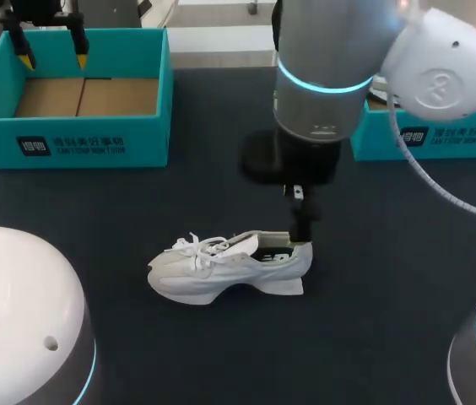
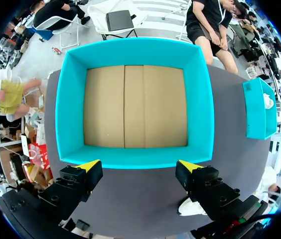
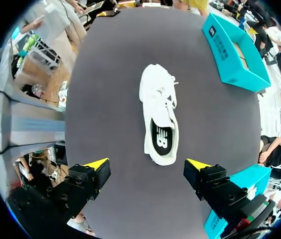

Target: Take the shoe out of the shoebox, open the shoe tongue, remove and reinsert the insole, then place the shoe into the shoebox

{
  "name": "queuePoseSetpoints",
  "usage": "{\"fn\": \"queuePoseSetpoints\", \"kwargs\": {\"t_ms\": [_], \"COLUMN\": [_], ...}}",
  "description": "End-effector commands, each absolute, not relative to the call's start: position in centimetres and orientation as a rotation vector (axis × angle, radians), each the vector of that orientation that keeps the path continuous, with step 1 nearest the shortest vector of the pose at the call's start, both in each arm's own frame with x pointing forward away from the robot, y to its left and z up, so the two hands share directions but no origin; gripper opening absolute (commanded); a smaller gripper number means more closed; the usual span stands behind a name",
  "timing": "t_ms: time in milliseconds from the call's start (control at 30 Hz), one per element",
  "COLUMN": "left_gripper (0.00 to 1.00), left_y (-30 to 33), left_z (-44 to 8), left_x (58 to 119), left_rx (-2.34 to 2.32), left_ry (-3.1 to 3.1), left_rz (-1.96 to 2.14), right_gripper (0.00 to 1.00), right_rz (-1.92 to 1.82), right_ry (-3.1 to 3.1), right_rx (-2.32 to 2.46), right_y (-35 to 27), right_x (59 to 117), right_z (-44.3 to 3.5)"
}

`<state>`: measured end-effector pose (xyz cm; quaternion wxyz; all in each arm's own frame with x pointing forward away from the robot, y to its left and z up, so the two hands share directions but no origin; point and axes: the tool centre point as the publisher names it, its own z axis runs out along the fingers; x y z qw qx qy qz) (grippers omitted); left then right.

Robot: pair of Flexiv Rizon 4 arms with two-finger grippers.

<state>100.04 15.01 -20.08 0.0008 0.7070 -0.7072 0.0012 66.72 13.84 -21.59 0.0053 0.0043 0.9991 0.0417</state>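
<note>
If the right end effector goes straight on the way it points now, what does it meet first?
Most likely the white shoe: its heel end lies straight ahead of the right end effector, between its open fingers. Depth is unclear.

The left gripper hangs at the far left of the head view, its fingers pointing down and standing wide apart, gripping nothing. The right arm comes in from the right and reaches to the middle, its last link turned straight down (a blue ring glows around it). The right gripper also points down, its yellow-tipped fingers spread wide and gripping nothing.
</note>
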Motion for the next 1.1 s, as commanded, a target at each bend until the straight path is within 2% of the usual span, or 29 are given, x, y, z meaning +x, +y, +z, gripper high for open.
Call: {"fn": "queuePoseSetpoints", "kwargs": {"t_ms": [33, 300, 600, 833, 1100], "left_gripper": [1.00, 1.00, 1.00, 1.00, 1.00], "left_y": [15.0, 15.0, 15.0, 15.0, 15.0], "left_z": [-20.1, -20.1, -20.1, -20.1, -20.1], "left_x": [100.0, 100.0, 100.0, 100.0, 100.0], "left_rx": [2.221, 2.221, 2.221, 2.221, 2.221], "left_ry": [-2.221, -2.221, -2.221, -2.221, -2.221], "left_rz": [0.003, 0.003, 0.003, 0.003, 0.003], "right_gripper": [1.00, 1.00, 1.00, 1.00, 1.00], "right_rz": [0.722, 1.046, 1.209, 1.448, 1.309], "right_ry": [3.039, 3.018, 2.976, 2.893, 2.774], "right_rx": [0.033, 0.042, 0.014, 0.090, 0.147], "right_y": [9.8, 8.2, 7.4, 7.3, 6.1], "right_x": [66.7, 67.7, 68.7, 67.9, 67.5], "right_z": [-23.2, -25.1, -27.0, -30.3, -33.8]}}
